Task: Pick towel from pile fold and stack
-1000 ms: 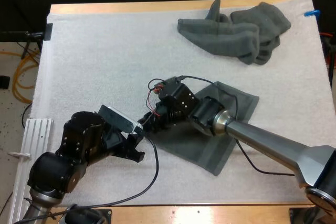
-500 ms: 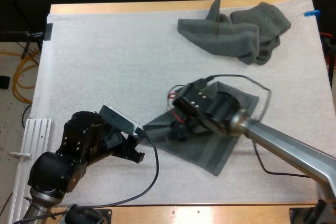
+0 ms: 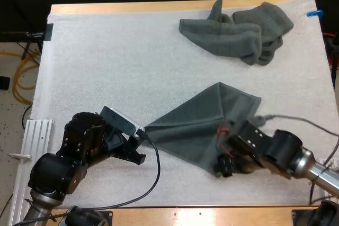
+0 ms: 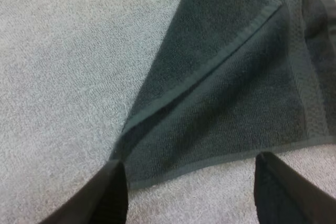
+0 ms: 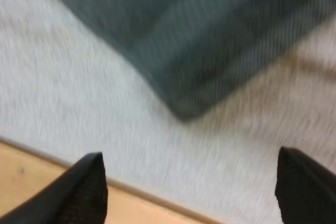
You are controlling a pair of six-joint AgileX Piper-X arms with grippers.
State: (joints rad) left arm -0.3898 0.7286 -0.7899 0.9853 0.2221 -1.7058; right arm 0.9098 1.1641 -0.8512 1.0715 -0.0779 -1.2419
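Hovering at 5 o'clock on the mat [image 3: 106, 67], my right gripper [image 3: 224, 165] has its fingers [image 5: 86, 192] spread over the near corner of the flat towel [image 3: 204, 125]; my left gripper [image 3: 142, 137], at 7 o'clock, gapes empty at that towel's 9 o'clock corner. Farther off, at 1 o'clock, I see the crumpled pile [image 3: 238, 30].
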